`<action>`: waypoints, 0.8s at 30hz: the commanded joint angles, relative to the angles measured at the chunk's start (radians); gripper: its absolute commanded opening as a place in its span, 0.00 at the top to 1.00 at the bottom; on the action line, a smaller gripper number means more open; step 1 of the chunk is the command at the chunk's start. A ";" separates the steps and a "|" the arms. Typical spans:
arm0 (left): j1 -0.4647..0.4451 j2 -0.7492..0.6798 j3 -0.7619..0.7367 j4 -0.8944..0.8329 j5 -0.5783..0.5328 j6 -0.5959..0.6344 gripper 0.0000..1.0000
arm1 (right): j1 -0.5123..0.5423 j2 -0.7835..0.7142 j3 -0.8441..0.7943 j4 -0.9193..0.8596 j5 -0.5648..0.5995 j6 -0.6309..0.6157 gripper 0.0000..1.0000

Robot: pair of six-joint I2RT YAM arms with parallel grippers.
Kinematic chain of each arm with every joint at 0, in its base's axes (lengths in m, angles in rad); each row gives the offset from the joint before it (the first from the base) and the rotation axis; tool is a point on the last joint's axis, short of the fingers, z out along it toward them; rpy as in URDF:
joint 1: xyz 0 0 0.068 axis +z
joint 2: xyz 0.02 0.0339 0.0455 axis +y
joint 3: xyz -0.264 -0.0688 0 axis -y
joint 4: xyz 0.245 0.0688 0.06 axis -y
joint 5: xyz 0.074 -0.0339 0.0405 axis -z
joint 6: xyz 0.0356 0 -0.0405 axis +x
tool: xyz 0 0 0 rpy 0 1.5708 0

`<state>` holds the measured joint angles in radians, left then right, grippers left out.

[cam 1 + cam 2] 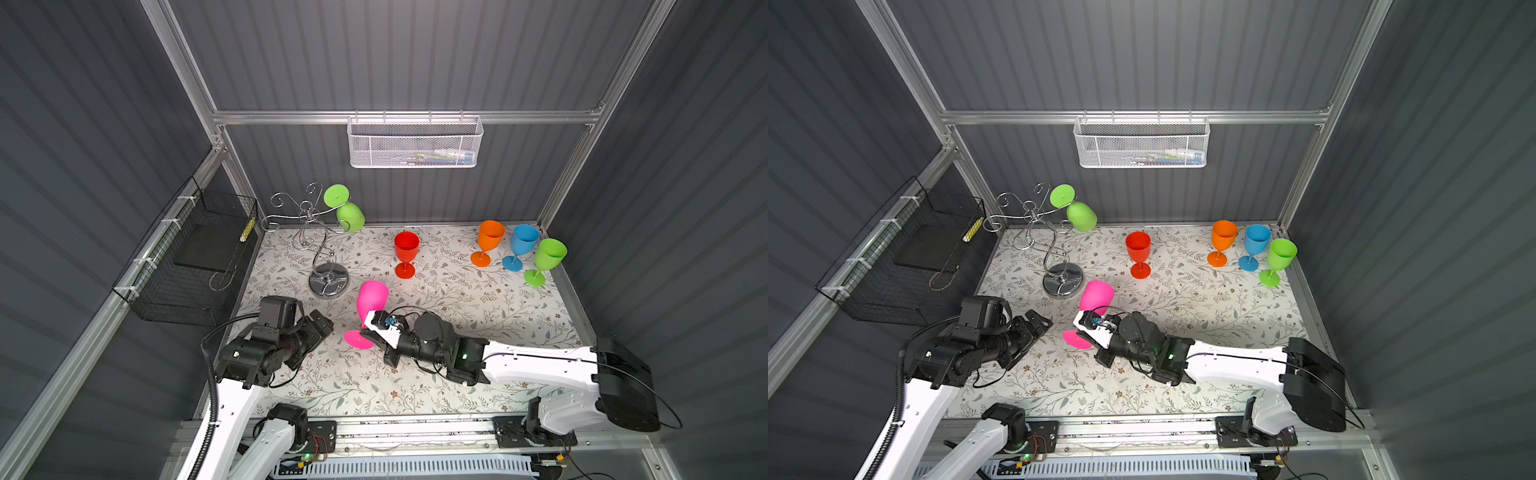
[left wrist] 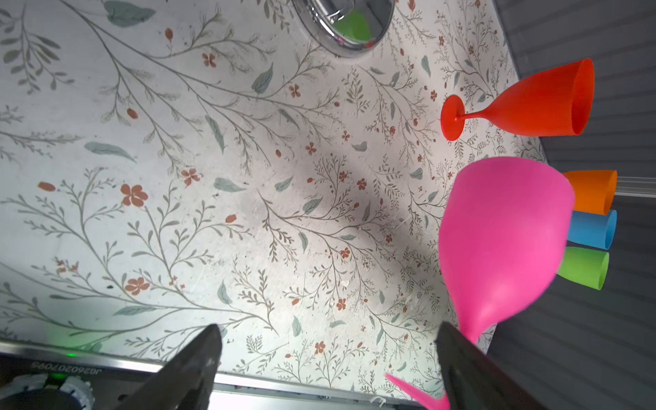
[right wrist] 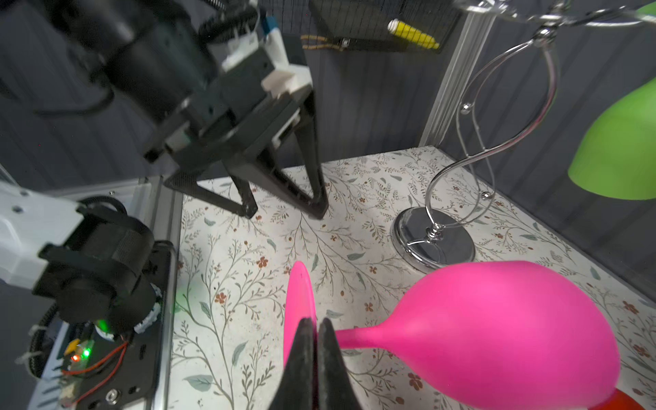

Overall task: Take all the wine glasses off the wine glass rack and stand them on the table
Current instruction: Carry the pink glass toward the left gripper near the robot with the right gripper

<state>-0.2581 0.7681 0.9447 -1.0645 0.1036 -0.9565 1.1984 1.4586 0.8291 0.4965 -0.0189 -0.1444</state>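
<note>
The right pincer (image 3: pixel 316 324) is pressed onto the stem of a pink wine glass (image 3: pixel 497 330), which is held tilted just in front of the base of the rack (image 1: pixel 329 281). The left pincer (image 3: pixel 284 212) hangs spread and empty beside that glass. A green glass (image 1: pixel 350 216) hangs upside down from a rack arm.

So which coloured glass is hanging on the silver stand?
The green glass at the back left, upside down on the rack; its green twin stands upright far right.

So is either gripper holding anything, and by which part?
Right gripper holds the pink wine glass by its stem, near the foot. Left gripper open, empty.
</note>
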 commanded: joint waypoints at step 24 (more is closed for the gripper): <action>0.003 0.068 -0.139 0.068 0.127 -0.489 0.34 | 0.092 0.407 -0.090 0.790 0.151 -0.352 1.00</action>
<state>-0.2581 0.8299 0.8211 -1.0378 0.1944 -1.3987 1.2835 1.8553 0.7116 1.2148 0.1177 -0.4789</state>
